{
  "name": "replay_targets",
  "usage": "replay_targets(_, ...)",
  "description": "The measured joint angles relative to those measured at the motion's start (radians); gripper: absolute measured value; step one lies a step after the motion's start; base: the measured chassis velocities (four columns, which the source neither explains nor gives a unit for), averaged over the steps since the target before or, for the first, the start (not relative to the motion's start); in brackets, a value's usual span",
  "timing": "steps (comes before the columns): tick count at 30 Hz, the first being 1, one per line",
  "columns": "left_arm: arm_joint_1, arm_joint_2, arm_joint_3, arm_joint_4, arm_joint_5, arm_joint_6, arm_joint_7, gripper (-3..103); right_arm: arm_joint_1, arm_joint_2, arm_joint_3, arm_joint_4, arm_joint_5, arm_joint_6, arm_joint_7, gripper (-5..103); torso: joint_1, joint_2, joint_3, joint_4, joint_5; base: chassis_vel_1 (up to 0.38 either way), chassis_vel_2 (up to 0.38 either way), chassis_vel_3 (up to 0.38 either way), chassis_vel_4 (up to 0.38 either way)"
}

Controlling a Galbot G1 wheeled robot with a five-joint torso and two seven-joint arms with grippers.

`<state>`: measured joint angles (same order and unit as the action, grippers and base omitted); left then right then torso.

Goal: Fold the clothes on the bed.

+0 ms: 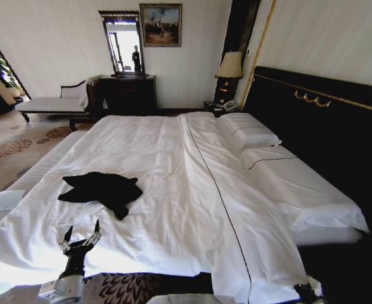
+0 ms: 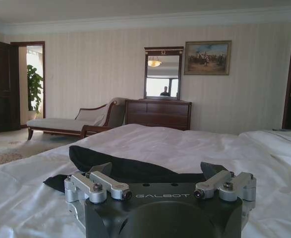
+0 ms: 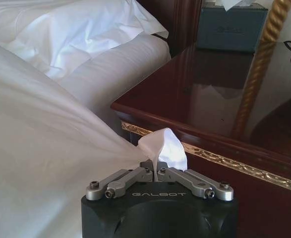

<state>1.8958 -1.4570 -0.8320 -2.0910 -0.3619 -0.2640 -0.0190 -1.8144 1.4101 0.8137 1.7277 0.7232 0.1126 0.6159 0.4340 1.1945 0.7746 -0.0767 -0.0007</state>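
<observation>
The clothes (image 1: 101,189), a black T-shirt, lie crumpled on the left half of the bed (image 1: 173,158), which is covered in white. In the head view my left gripper (image 1: 82,235) hovers open over the duvet, just short of the shirt on the near side. The left wrist view shows the same gripper (image 2: 157,173) with its fingers spread and the black shirt (image 2: 120,166) right in front of it. At the bed's near right corner my right gripper (image 1: 305,292) is shut on a corner of the white duvet (image 3: 162,146), seen close up from the right wrist (image 3: 156,173).
A dark glossy nightstand (image 3: 224,99) with a tissue box (image 3: 232,25) stands close to the right gripper. Pillows (image 1: 249,134) lie against the dark headboard (image 1: 325,120). A pale bench (image 1: 40,168) with a small white pad (image 1: 7,200) runs along the bed's left side. A chaise longue (image 1: 52,104) and dresser (image 1: 127,94) stand beyond.
</observation>
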Motion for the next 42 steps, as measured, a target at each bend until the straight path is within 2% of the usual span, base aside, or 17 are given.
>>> replay_targets(6,0.005,-0.007,-0.002,0.003,0.007,-0.001,-0.001,100,0.001,-0.005,0.004,0.027,-0.003,-0.011,0.072,-2,0.0,0.0,0.0,0.0,0.0003,0.0,0.0,0.0,0.0)
replay_targets(10,0.008,-0.013,-0.002,0.003,0.017,-0.002,-0.002,100,-0.033,-0.01,0.035,0.129,0.014,-0.039,0.126,14,0.0,0.0,0.0,-0.0004,0.0,0.0,0.0,0.0,0.0)
replay_targets(13,0.012,-0.016,-0.002,-0.002,0.024,-0.002,-0.002,100,-0.07,-0.011,0.097,0.279,-0.037,-0.053,0.171,24,0.0,0.0,0.0,-0.0002,0.0,0.0,0.0,0.0,0.0)
replay_targets(17,0.013,-0.015,-0.003,-0.006,0.026,-0.002,-0.003,100,-0.092,-0.018,0.179,0.404,-0.106,-0.053,0.18,40,0.0,0.0,0.0,-0.0003,-0.0002,0.0,0.0,0.0,0.0)
replay_targets(18,0.013,-0.016,-0.003,-0.006,0.027,-0.002,-0.003,100,-0.095,-0.022,0.208,0.441,-0.111,-0.054,0.18,40,0.0,0.0,0.0,-0.0004,-0.0002,0.0,0.0,0.0,0.0)
replay_targets(22,0.014,-0.021,0.001,-0.012,0.036,-0.002,-0.004,100,-0.093,-0.036,0.262,0.536,-0.09,-0.076,0.178,57,0.0,0.0,0.0,-0.0002,-0.0001,0.0,0.0,0.0,0.0)
replay_targets(24,0.018,-0.026,0.005,-0.023,0.039,-0.002,-0.005,100,-0.082,-0.047,0.259,0.578,-0.062,-0.078,0.132,68,0.0,0.0,0.0,-0.0003,-0.0003,0.0,0.0,0.0,0.0)
replay_targets(28,0.027,-0.029,0.008,-0.046,0.03,-0.001,-0.005,100,-0.052,-0.058,0.212,0.586,-0.043,-0.058,0.044,78,0.0,0.0,0.0,0.0001,0.0,0.0,0.0,0.0,0.0)
replay_targets(30,0.041,-0.029,0.008,-0.084,0.005,0.006,-0.005,100,-0.021,-0.07,0.155,0.584,-0.008,-0.014,-0.094,89,0.0,0.0,0.0,0.0001,0.0002,0.0,0.0,0.0,0.0)
replay_targets(31,0.041,-0.029,0.008,-0.084,0.005,0.006,-0.005,100,-0.021,-0.07,0.155,0.584,-0.008,-0.014,-0.094,89,0.0,0.0,0.0,0.0001,0.0002,0.0,0.0,0.0,0.0)
replay_targets(34,0.056,-0.02,0.003,-0.145,-0.028,0.022,0.015,100,0.014,-0.092,0.078,0.579,0.046,0.037,-0.358,97,0.0,0.0,0.0,0.0001,0.0001,0.0,0.0,0.0,0.0)
replay_targets(35,0.056,-0.02,0.003,-0.145,-0.028,0.022,0.015,100,0.014,-0.092,0.078,0.579,0.046,0.037,-0.358,97,0.0,0.0,0.0,0.0001,0.0001,0.0,0.0,0.0,0.0)
replay_targets(36,0.057,-0.017,0.002,-0.163,-0.036,0.027,0.025,100,0.022,-0.097,0.058,0.576,0.05,0.044,-0.428,99,0.0,0.0,0.0,0.0001,-0.0001,0.0,0.0,0.0,0.0)
replay_targets(37,0.058,-0.013,0.002,-0.189,-0.049,0.037,0.039,100,0.034,-0.103,0.03,0.57,0.043,0.053,-0.519,100,0.0,0.0,0.0,0.0,0.0,0.0,0.0,0.0,0.0)
replay_targets(39,0.058,-0.008,0.003,-0.229,-0.072,0.06,0.061,100,0.048,-0.109,-0.008,0.56,0.003,0.062,-0.632,100,0.0,0.0,0.0,0.0,-0.0001,0.0,0.0,0.0,0.0)
replay_targets(40,0.058,-0.008,0.003,-0.229,-0.072,0.06,0.061,100,0.048,-0.109,-0.008,0.56,0.003,0.062,-0.632,100,0.0,0.0,0.0,0.0,-0.0001,0.0,0.0,0.0,0.0)
replay_targets(42,0.055,0.001,0.009,-0.271,-0.087,0.085,0.087,100,0.051,-0.11,-0.037,0.556,-0.064,0.074,-0.729,100,0.0,0.0,0.0,0.0001,0.0001,0.0,0.0,0.0,0.0)
